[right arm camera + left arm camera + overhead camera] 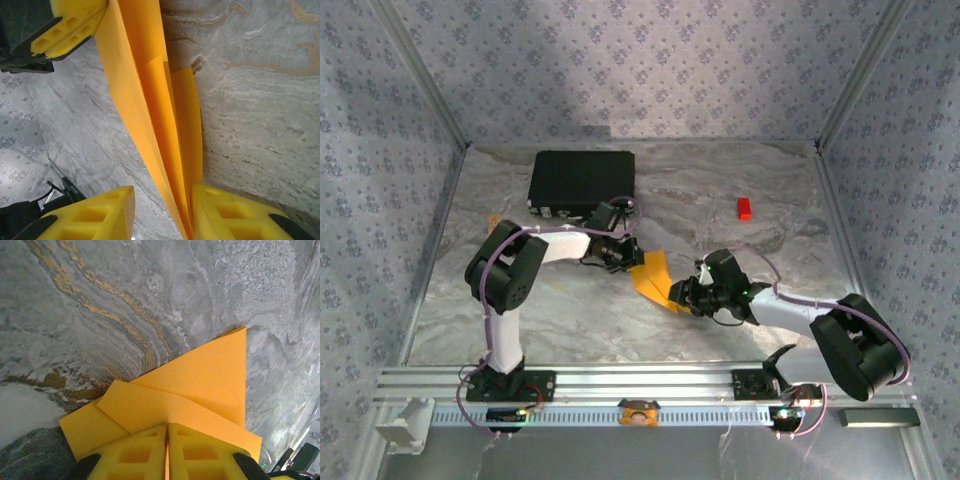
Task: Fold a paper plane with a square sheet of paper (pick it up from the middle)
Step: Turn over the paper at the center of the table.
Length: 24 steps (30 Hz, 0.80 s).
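The orange paper plane (pixel 653 276) shows layered, creased folds.

The paper (pixel 653 278) is orange-yellow. The bench (pixel 720 180) is grey marble with ochre veins, the case (pixel 582 180) black and the block (pixel 744 208) red. The walls (pixel 640 60) are pale lilac with a floral print.

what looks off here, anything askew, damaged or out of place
Nothing spilled or torn. The half-folded orange paper is pinched at one end by the shut left gripper; at the right gripper, jaws open, its layers fan apart unevenly against one finger instead of lying flat. A small red block sits alone, far right in the top view.
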### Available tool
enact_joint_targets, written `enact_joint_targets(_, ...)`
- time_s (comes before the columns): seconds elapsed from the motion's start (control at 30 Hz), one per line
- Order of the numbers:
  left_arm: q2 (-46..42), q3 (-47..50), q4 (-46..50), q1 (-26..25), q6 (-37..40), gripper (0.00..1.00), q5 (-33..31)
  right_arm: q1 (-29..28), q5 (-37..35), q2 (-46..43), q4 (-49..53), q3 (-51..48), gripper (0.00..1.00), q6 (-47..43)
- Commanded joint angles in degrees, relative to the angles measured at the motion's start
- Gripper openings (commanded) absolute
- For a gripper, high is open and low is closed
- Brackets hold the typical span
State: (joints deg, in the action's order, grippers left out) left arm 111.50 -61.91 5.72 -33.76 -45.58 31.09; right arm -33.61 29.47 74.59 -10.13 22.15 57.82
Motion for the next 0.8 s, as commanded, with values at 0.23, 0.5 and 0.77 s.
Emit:
enact_joint_targets(0.23, 0.38, 1.66, 1.84, 0.40, -0.65, 0.10, -1.81, 0.29, 2.01, 3.28, -1.98, 0.27, 0.36, -1.59)
enact_joint_targets(0.5, 0.18, 1.83, 2.06, 0.45, -0.56, 0.10, -1.88, 0.43, 2.41, 4.11, -2.41, 0.79, 0.36, -2.41)
enact_joint_targets(0.77, 0.21, 1.88, 1.78, 0.45, -0.82, 0.10, -1.91, 0.56, 2.34, 5.16, -2.72, 0.97, 0.32, -2.87)
